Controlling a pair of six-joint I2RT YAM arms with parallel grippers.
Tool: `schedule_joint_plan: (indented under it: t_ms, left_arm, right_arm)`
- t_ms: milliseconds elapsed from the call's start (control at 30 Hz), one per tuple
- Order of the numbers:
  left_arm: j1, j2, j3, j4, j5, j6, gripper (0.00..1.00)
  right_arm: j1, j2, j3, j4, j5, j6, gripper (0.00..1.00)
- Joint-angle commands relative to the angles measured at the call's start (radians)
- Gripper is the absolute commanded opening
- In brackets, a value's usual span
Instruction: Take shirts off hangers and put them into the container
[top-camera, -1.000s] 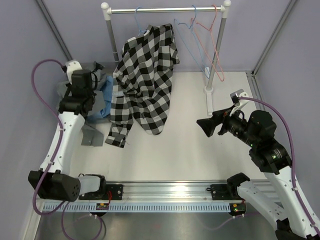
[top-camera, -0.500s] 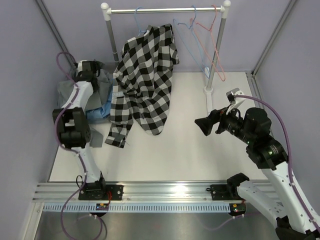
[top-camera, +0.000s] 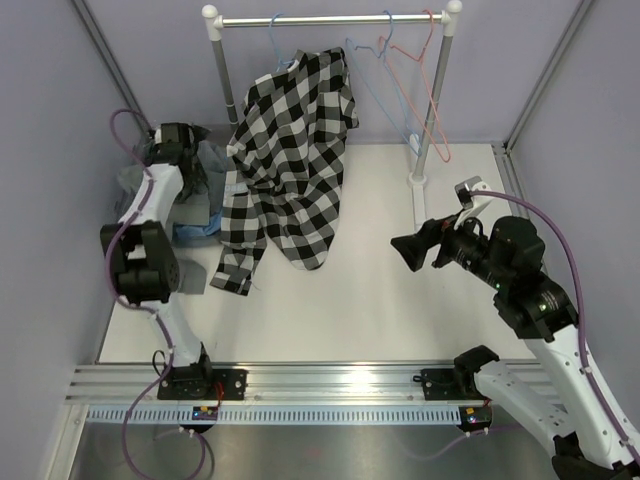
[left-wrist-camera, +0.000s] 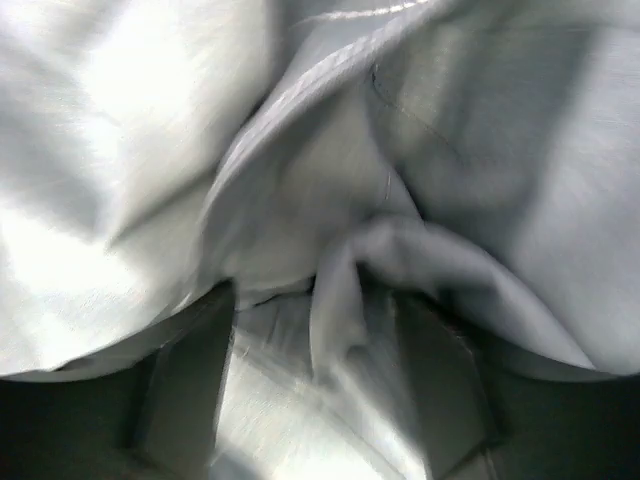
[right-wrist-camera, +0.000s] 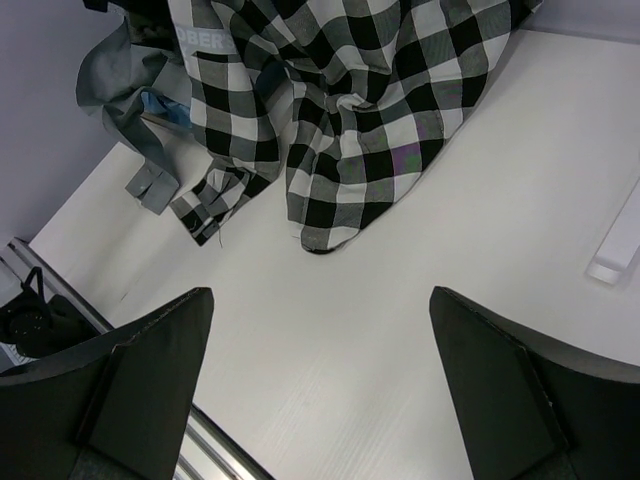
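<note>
- Left gripper (left-wrist-camera: 312, 295): at the far-left corner of the table, pressed down into the grey shirt (top-camera: 205, 155). Fingers (left-wrist-camera: 185, 385) are parted. A loose fold of grey cloth lies between them but is not pinched.
- Right gripper (top-camera: 410, 252): held above bare table (top-camera: 380, 300) at right, fingers spread wide, nothing between them.
- Grey shirt: heaped beside the light blue shirt (top-camera: 200, 225). One grey sleeve (top-camera: 185, 275) trails onto the table toward the near edge.
- Container: hidden under the heap, so its rim cannot be made out.
- Checked shirt (top-camera: 295, 150): hangs on a light blue hanger (top-camera: 277, 40) on the rack bar (top-camera: 330, 18). Two bare hangers (top-camera: 400, 80) hang to its right.
- Step in hand, as judged: releasing the grey shirt onto the heap.
- Recommendation: lift the left gripper straight up with fingers fully parted, so that the fold between them does not catch and drag cloth out.
- Recommendation: tuck in the trailing sleeve before turning to the checked shirt.
</note>
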Motion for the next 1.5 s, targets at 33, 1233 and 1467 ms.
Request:
schedule_joint_plan:
  t_ms: [33, 1233, 1467]
  left_arm:
    - [0.001, -0.333, -0.038, 0.027, 0.051, -0.037, 0.87]
    - [0.069, -0.678, -0.744, 0.058, -0.039, -0.155, 0.72]
    - [0.070, -0.711, -0.735, 0.047, -0.036, -0.118, 0.05]
  right_arm:
    - [0.011, -0.033, -0.002, 0.038, -0.021, 0.005, 1.00]
    - [0.067, -0.119, 0.002, 0.038, -0.028, 0.008, 1.00]
    - [0.077, -0.142, 0.004, 0.031, -0.008, 0.000, 0.99]
